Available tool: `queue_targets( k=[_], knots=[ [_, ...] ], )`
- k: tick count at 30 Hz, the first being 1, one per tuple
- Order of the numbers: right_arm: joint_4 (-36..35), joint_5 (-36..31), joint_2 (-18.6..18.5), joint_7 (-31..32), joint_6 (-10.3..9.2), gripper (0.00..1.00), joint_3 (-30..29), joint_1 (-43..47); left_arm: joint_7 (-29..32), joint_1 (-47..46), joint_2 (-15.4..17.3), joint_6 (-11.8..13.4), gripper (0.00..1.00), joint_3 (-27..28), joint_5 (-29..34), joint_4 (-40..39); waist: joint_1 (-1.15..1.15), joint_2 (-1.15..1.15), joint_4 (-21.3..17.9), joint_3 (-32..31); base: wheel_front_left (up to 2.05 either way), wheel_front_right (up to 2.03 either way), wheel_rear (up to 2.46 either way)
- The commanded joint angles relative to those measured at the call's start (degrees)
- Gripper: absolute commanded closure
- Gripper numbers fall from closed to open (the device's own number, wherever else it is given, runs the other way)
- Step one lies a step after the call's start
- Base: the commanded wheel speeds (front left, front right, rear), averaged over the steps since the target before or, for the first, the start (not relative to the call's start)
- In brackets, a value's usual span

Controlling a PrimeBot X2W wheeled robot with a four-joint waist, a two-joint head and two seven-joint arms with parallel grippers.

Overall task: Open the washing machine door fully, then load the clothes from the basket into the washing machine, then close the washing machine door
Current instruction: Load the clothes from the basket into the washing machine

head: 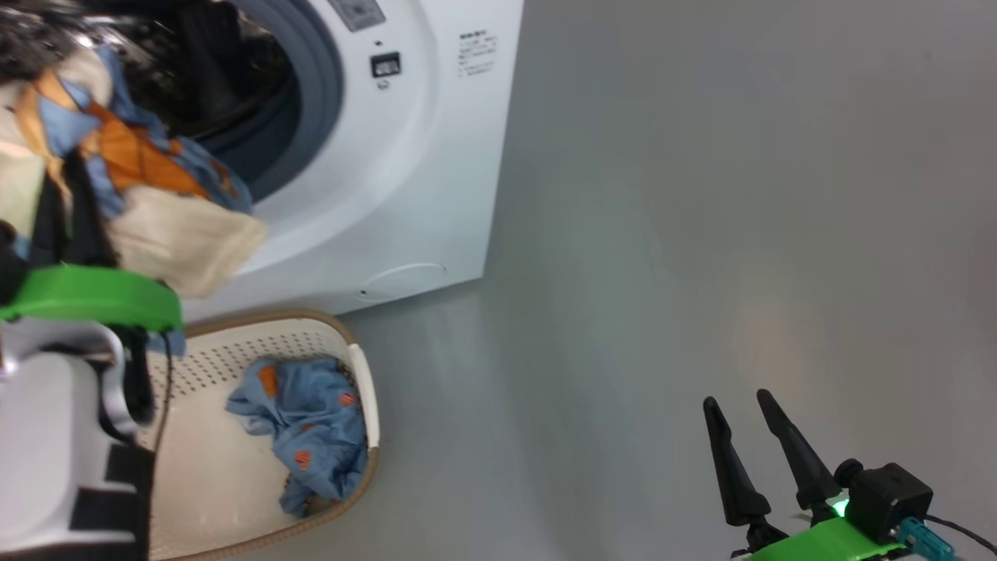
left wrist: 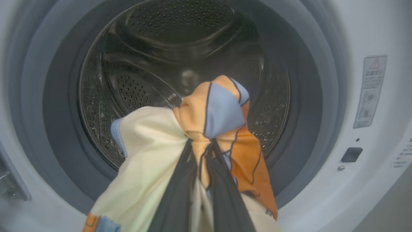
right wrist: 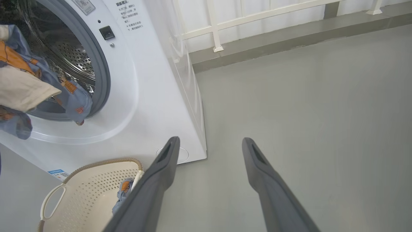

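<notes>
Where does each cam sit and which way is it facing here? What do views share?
Left wrist: on the left arm, looking along the left gripper straight into the drum; its fingers pinch the clothes.
Right wrist: on the right arm, low, looking across the floor towards a railing; open right gripper in front, washing machine and basket at left.
Head: on the head, looking down; left forearm lower left, right gripper lower right.
Shared: head and right wrist both show washing machine, basket and held clothes.
</notes>
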Motion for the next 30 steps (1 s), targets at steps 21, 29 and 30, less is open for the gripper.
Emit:
queue_targets(
  k=[21, 29, 30],
  knots=[
    [-0.1, 2.9, -0.1, -0.7, 0.57, 0.0, 4.5, -3.6, -0.3, -27.7, 11.0, 1.6, 1.0, 2.3, 5.1, 22.3, 0.0, 0.0, -7.3, 12.7, 0.0, 0.0, 0.0],
    [1.1, 3.7, -0.1, -0.7, 0.57, 0.0, 6.9, -4.8, -0.3, -34.7, 14.5, 2.0, 1.0, 2.7, 6.7, 24.7, 0.0, 0.0, -8.5, 17.8, 0.0, 0.0, 0.0],
    [1.1, 3.7, -0.1, -0.7, 0.57, 0.0, 6.9, -4.8, -0.3, -34.7, 14.5, 2.0, 1.0, 2.7, 6.7, 24.7, 0.0, 0.0, -8.5, 17.8, 0.0, 0.0, 0.0]
  ],
)
